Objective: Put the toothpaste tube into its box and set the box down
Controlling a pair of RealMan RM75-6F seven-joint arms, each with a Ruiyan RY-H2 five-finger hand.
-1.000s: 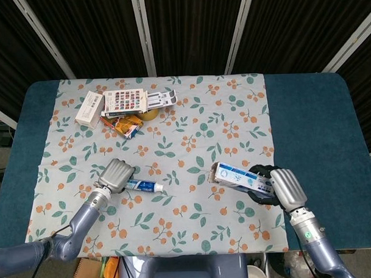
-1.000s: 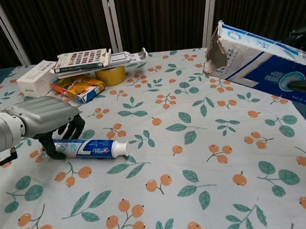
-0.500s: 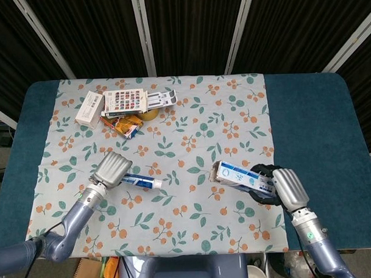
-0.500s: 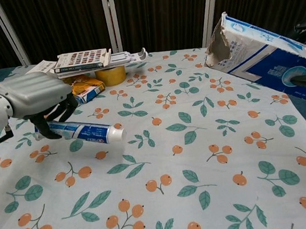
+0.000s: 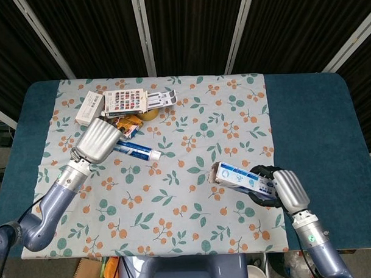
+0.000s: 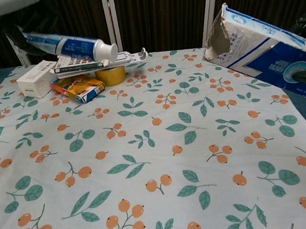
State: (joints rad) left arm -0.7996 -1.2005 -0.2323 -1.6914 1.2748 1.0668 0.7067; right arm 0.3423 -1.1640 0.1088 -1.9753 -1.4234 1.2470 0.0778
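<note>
My left hand (image 5: 99, 139) grips the blue-and-white toothpaste tube (image 5: 136, 151) by its tail and holds it off the cloth, white cap pointing right. In the chest view the tube (image 6: 69, 45) hangs high at the upper left, the hand mostly out of frame. My right hand (image 5: 283, 190) holds the blue-and-white toothpaste box (image 5: 237, 176) above the table's right front, its torn open end facing left toward the tube. The box (image 6: 260, 57) fills the upper right of the chest view. Tube and box are well apart.
A floral cloth (image 5: 191, 126) covers the middle of the blue table (image 5: 306, 116). At the back left stand a white box (image 5: 90, 107), a patterned card pack (image 5: 124, 102) on a yellow tape roll (image 6: 110, 75), and an orange packet (image 6: 76, 88).
My left hand has lifted the tube off the cloth and carried it up and toward the back left. The right hand and the box have barely moved.
</note>
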